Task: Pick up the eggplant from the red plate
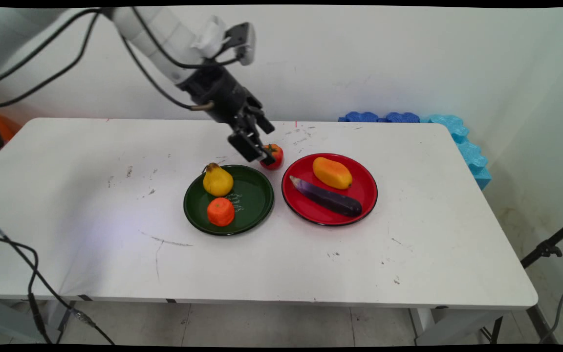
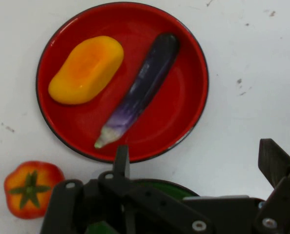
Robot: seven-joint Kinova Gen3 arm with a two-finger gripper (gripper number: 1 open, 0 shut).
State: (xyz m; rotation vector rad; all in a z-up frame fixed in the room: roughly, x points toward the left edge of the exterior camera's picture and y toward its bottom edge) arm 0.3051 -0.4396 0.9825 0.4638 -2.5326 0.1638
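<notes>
- Main view: gripper (image 1: 264, 144) sits high over the table (image 1: 91, 205), at the far edge of the green plate (image 1: 262, 195).
- Tomato (image 1: 272, 155) is on the bare table just behind the gap btwn the two plates. One finger overlaps it from this angle; at that height they don't touch.
- Green plate holds a pear (image 1: 218, 180) at the back and an orange (image 1: 221, 211) at the front, apart from each other.
- Red plate (image 1: 364, 190), just right of the green one, holds a mango (image 1: 332, 172) and an eggplant (image 1: 328, 197) side by side.
- So four items are plated and the tomato is the only one off a plate.
- Blue foam (image 1: 452, 127) lies at the table's far right corner, well apart from everything.
- Hand view: fingers (image 2: 121, 156) are spread wide w/ nothing btwn them, so I read the jaws as fully apart and empty.
- Tomato is at the picture's lower left, outside the fingers' span, clear of them, stem side up.
- Red plate w/ mango and eggplant fills the top of the picture. A sliver of green plate shows under the linkage.
- My read: the tomato isn't grasped, and the jaws aren't lined up around it.
</notes>
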